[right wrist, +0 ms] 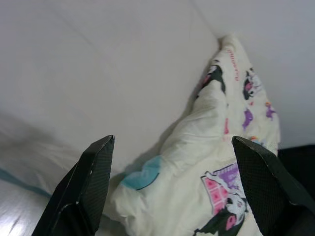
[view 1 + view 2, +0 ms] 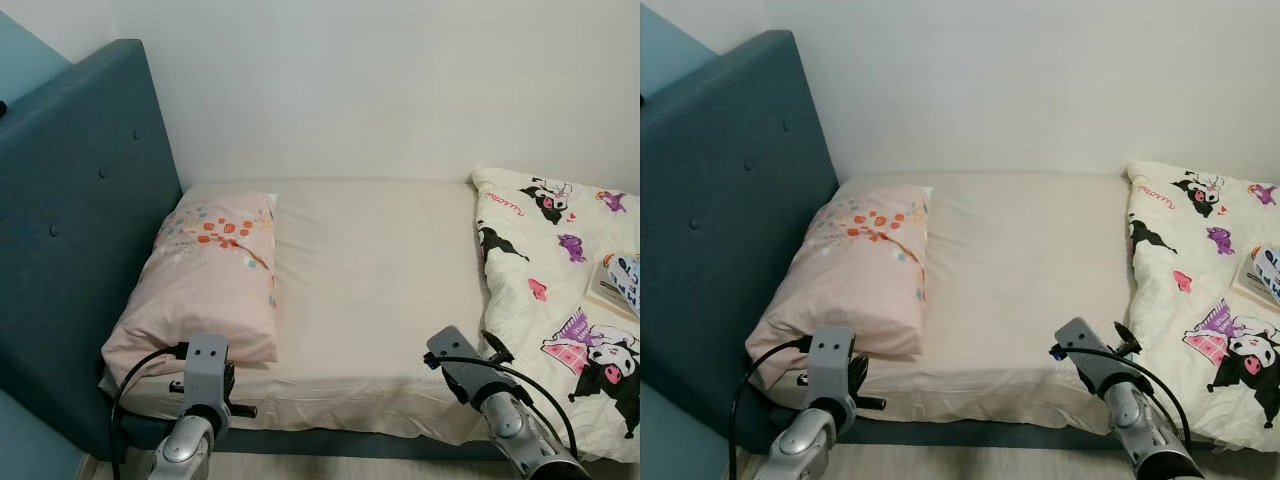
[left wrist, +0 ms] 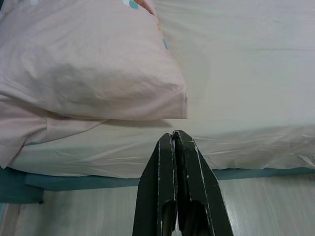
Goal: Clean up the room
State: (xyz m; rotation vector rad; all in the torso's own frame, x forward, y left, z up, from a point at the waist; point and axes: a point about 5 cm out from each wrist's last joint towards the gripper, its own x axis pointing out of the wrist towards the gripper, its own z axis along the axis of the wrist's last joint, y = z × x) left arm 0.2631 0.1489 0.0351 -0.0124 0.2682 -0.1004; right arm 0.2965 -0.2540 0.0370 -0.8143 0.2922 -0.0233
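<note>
A bed with a cream sheet [image 2: 380, 290] fills the scene. A pink pillow [image 2: 210, 275] with a floral print lies at its head, by the blue headboard [image 2: 70, 230]. A white cartoon-print quilt [image 2: 560, 290] is bunched at the right. My left gripper [image 3: 173, 135] is shut with nothing in it, low at the bed's near edge below the pillow's corner [image 3: 167, 98]. My right gripper [image 1: 172, 147] is open, held just before the quilt's near corner [image 1: 197, 177], touching nothing.
A book or box [image 2: 618, 285] rests on the quilt at the far right. The white wall [image 2: 400, 90] runs behind the bed. Pale wood floor [image 3: 275, 206] lies in front of the bed frame.
</note>
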